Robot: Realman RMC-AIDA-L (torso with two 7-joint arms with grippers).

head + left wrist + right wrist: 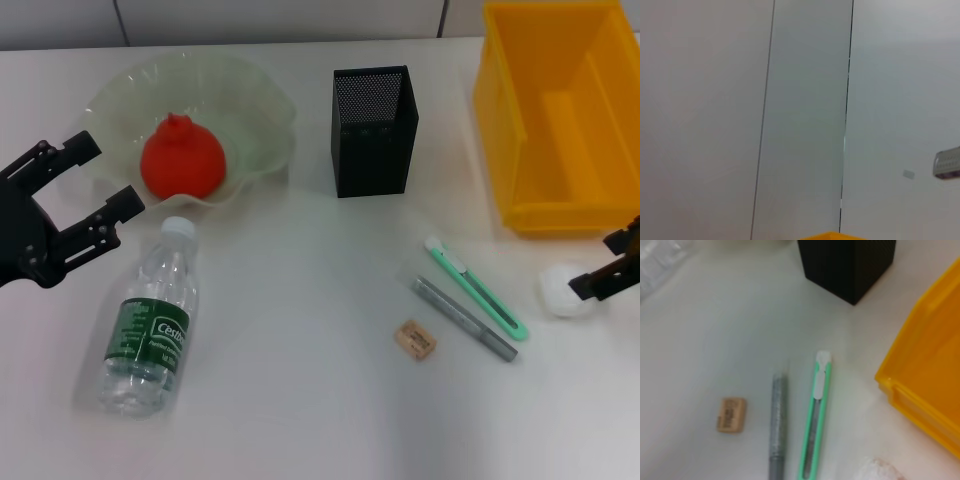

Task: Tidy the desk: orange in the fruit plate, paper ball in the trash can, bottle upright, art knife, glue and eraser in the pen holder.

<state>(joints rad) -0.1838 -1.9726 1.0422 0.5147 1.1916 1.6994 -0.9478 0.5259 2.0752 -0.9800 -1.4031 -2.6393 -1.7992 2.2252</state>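
An orange (182, 158) lies in the pale green fruit plate (255, 110). A clear bottle (150, 322) lies on its side in front of the plate. My left gripper (106, 174) is open and empty, just left of the bottle's cap. The black mesh pen holder (373, 130) stands mid-table. A green art knife (477, 287), grey glue stick (465, 318) and tan eraser (414, 340) lie in front of it. A white paper ball (563, 290) lies at the right. My right gripper (598, 263) is open, right beside the ball. The knife (816, 415), glue (777, 425) and eraser (731, 415) show in the right wrist view.
A yellow bin (500, 130) stands at the back right, close behind the paper ball; it also shows in the right wrist view (930, 375). The pen holder (847, 265) and the paper ball (875, 471) show there too. The left wrist view shows mostly wall panels.
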